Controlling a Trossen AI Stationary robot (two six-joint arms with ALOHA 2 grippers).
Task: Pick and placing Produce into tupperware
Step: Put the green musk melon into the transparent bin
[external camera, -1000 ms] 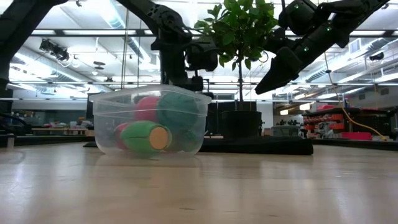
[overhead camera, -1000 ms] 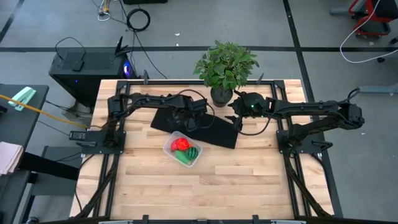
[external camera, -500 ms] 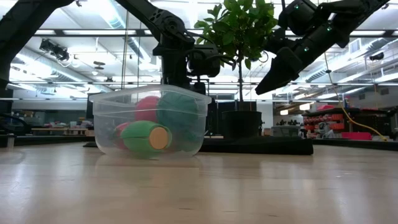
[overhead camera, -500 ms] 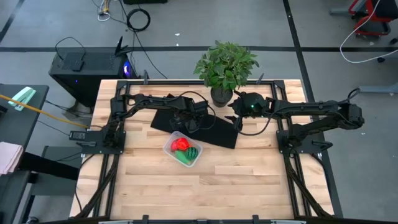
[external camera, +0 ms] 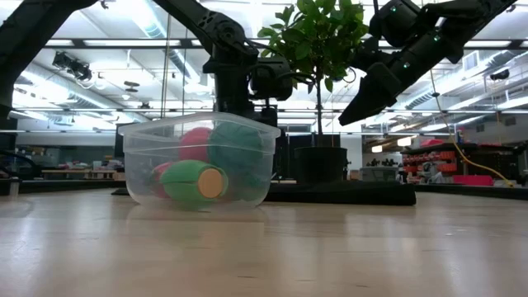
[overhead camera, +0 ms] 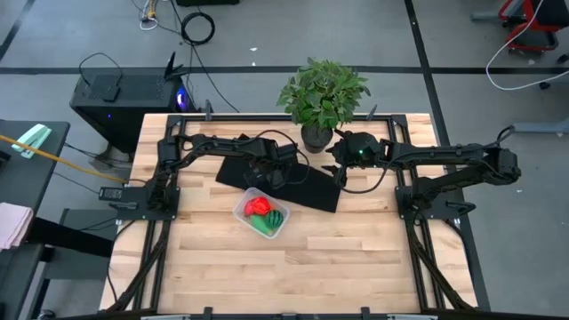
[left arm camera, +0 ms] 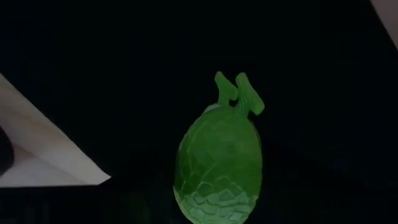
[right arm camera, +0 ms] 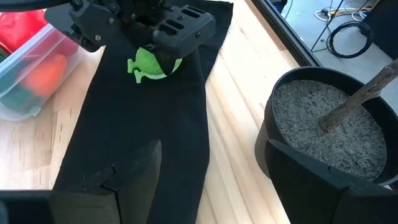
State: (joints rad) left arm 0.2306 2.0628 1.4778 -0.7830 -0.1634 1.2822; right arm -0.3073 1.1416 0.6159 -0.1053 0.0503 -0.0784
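Observation:
The clear tupperware (overhead camera: 260, 213) stands on the wood in front of the black mat (overhead camera: 307, 188), and it also shows in the low view (external camera: 198, 161). It holds red (overhead camera: 259, 205) and green (overhead camera: 271, 220) produce. A light green, bumpy piece with a forked stem (left arm camera: 217, 162) lies on its side on the mat. My left gripper (overhead camera: 276, 172) is closed on this piece, pointing down, and covers its top in the right wrist view (right arm camera: 149, 64). My right gripper (right arm camera: 217, 180) is open and empty above the mat's right end, beside the plant pot.
A leafy potted plant (overhead camera: 322, 93) stands at the table's far edge. Its black pot (right arm camera: 329, 130) is close to my right gripper. Bare wood lies near and to both sides of the tupperware.
My left gripper has come down slightly and closed on the green piece.

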